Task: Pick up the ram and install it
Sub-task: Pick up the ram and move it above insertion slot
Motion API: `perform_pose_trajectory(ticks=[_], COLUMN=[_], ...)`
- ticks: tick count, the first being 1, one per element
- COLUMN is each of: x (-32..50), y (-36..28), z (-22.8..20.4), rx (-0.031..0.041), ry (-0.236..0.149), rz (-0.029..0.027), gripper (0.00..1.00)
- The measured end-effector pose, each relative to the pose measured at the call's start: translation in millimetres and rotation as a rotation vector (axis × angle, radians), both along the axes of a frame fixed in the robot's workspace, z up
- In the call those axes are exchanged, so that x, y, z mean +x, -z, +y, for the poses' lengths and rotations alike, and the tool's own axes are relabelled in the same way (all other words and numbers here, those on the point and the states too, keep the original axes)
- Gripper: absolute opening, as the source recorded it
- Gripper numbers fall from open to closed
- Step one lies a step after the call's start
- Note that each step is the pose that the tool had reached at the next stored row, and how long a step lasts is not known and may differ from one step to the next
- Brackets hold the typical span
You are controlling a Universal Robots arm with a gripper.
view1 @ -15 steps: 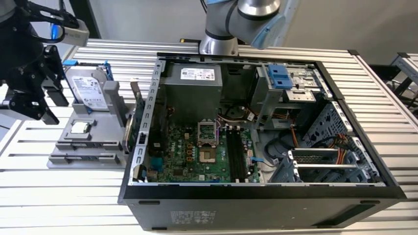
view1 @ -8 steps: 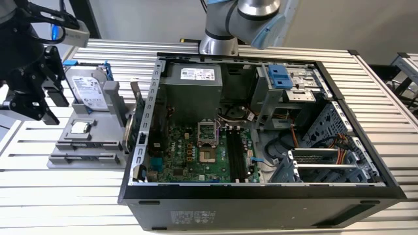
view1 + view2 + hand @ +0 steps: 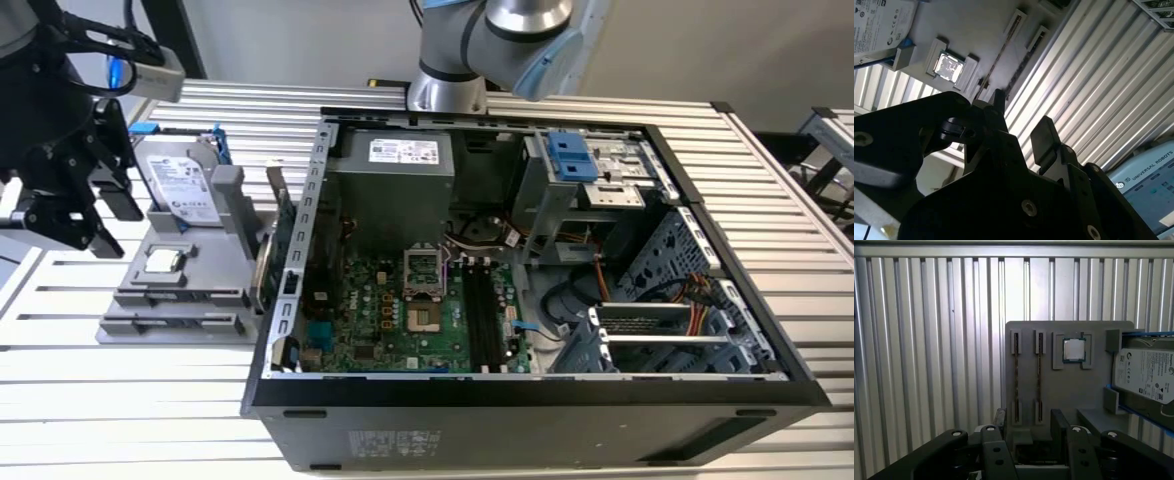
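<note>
Ram (image 3: 1039, 371), one of two thin dark strips edge-on in matte grey holder (image 3: 1066, 390), black gripper (image 3: 1029, 429) open nearby

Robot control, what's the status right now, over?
Gripper open, empty, hanging near the grey holder. Two ram sticks edge-on in its slots, untouched. Nothing seen between.

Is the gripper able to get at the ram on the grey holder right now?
Probably yes: the open gripper is empty, and the ram stands edge-on in the grey holder with nothing covering it.
</note>
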State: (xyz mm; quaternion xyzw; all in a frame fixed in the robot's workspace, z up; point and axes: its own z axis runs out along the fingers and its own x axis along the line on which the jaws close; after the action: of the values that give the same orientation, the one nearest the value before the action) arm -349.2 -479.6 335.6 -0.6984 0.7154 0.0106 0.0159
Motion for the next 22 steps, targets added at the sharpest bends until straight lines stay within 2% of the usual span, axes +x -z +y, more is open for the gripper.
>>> perform_pose_trajectory(ticks=[8, 22], x=[0.0, 2.4], y=[2.8, 27.5], z=[0.0, 0.6], rx=[0.0003, 0.0000], ry=[0.000, -0.011], rz=[-0.0006, -0.0004], gripper=[1.00, 1.00])
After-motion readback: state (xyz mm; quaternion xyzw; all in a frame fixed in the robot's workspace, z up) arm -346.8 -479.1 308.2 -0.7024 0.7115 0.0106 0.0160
